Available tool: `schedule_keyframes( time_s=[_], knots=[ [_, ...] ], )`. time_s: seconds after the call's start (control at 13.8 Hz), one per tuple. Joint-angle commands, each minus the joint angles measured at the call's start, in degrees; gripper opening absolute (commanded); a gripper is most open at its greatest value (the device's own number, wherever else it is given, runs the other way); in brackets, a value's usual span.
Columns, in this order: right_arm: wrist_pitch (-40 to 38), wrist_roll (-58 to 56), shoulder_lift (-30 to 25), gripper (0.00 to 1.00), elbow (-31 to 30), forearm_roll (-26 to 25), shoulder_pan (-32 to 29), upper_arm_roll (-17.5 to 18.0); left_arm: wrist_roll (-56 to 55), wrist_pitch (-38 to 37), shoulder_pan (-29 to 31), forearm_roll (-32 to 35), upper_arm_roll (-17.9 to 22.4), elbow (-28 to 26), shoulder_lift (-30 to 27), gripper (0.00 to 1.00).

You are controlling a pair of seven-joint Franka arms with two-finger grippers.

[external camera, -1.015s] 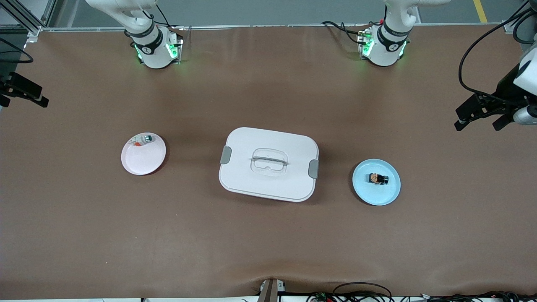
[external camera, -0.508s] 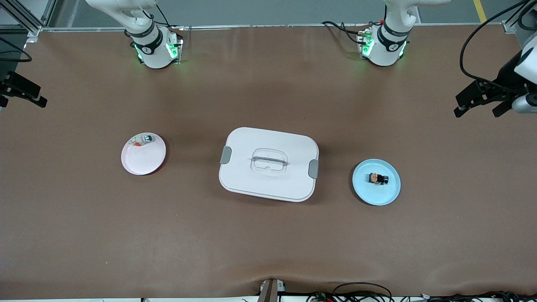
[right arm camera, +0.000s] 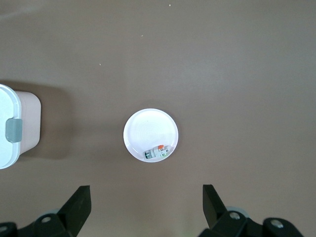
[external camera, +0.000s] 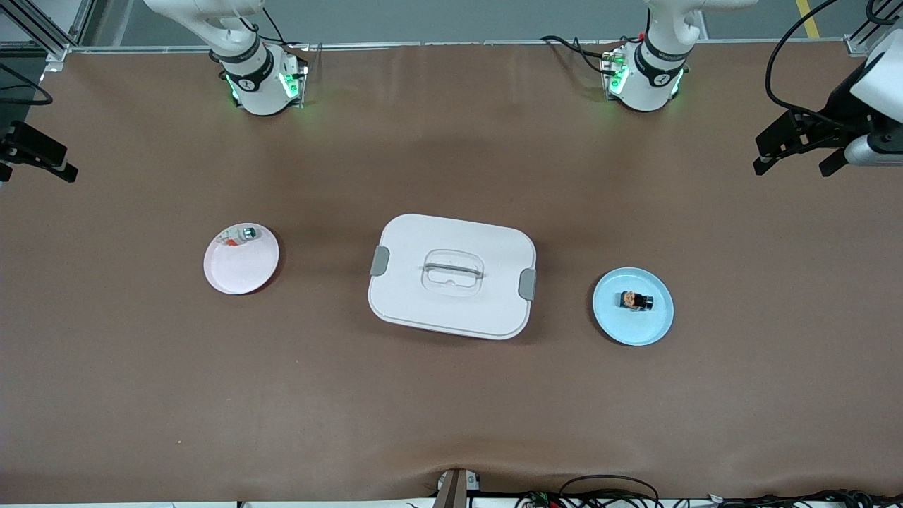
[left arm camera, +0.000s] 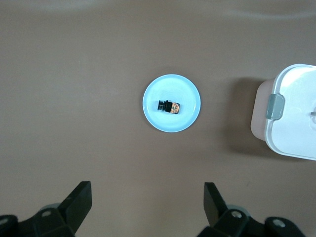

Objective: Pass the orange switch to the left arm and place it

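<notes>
A brown table [external camera: 451, 423] meets grey floor [external camera: 451, 21], with cables [external camera: 607, 490].

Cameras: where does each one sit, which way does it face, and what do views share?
Front view: high across the table, facing both bases; box central, left gripper and right gripper at the edges.
Left wrist view: looks down past its open fingers at the black part on the blue plate.
Right wrist view: looks down past its open fingers at the pink plate.
Shared: every view shows the box.
</notes>
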Motion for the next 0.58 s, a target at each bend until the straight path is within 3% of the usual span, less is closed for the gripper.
schedule_keyframes(
  time_s=[0.0,0.51],
  knots=[
    [0.6,0.5,-1.5,1.0,-1.6,-0.9,0.2,0.0,0.9,-1.4,0.2,-0.2,-0.1,-0.1,-0.1,1.0],
    [0.6,1.1,-1.5,1.0,-1.6,-0.4,0.1,0.0,1.0,-1.4,0.2,-0.2,-0.1,0.2,0.6,1.0]
  ],
)
